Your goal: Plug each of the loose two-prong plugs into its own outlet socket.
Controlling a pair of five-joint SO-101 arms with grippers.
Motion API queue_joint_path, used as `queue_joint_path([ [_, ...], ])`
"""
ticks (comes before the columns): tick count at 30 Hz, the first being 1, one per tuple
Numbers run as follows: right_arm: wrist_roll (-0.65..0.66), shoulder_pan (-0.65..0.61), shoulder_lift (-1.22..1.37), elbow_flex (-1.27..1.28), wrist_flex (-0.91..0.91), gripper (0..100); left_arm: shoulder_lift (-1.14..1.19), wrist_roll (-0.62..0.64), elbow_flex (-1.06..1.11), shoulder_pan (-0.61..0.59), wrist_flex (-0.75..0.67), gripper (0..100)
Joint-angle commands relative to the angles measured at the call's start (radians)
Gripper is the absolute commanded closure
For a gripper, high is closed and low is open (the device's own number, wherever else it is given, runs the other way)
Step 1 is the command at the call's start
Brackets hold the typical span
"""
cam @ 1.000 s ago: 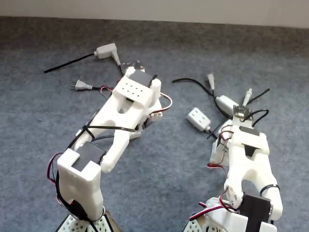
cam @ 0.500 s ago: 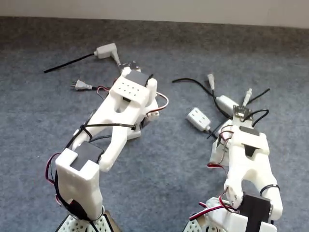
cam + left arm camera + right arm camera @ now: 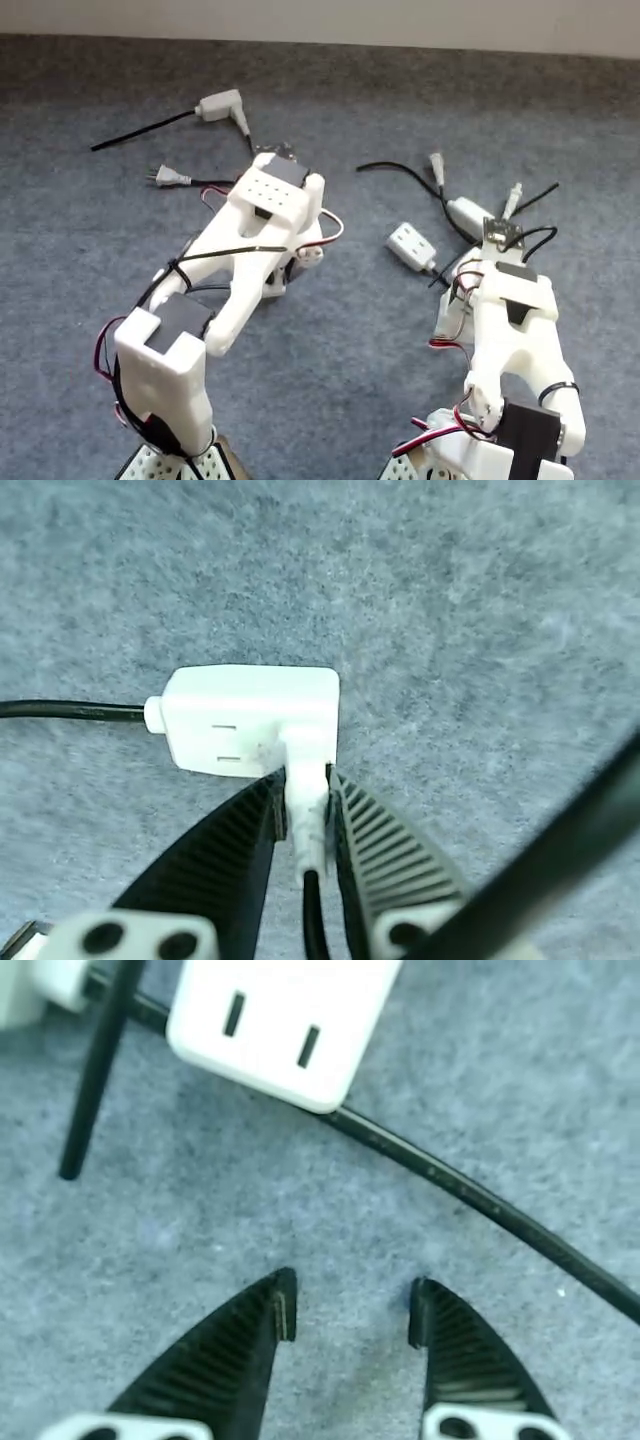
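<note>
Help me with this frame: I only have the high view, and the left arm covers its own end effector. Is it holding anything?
Observer: Yes. The left wrist view shows the left end effector shut on a white plug.
Operator: Is that plug in a socket?
Observer: Its front meets the white outlet block with no prongs showing between them. One pair of slots beside it is free.
Operator: And the right side?
Observer: The right end effector is open and empty above the carpet, with a second outlet block and a black cable ahead of it.
</note>
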Motion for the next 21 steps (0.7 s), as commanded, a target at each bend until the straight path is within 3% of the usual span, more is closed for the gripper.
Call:
queue_joint_path([
  [1, -0.009, -0.013, 0.005, 0.002, -0.05, 81.5, -0.002, -0.026, 0.012, -0.022, -0.005, 99],
  [7, -0.009, -0.013, 0.005, 0.004, -0.05, 81.5, 0.183, -0.127, -0.008, -0.111, -0.005, 99],
  [12, -0.009, -0.013, 0.005, 0.004, -0.05, 81.5, 0.433, -0.189, -0.213, -0.197, 0.091, 99],
  [15, -0.009, -0.013, 0.005, 0.004, -0.048, 81.5, 0.547, -0.269, -0.389, -0.191, 0.229, 99],
  [21, -0.009, -0.013, 0.005, 0.004, -0.048, 81.5, 0.568, -0.354, -0.469, -0.182, 0.244, 92],
])
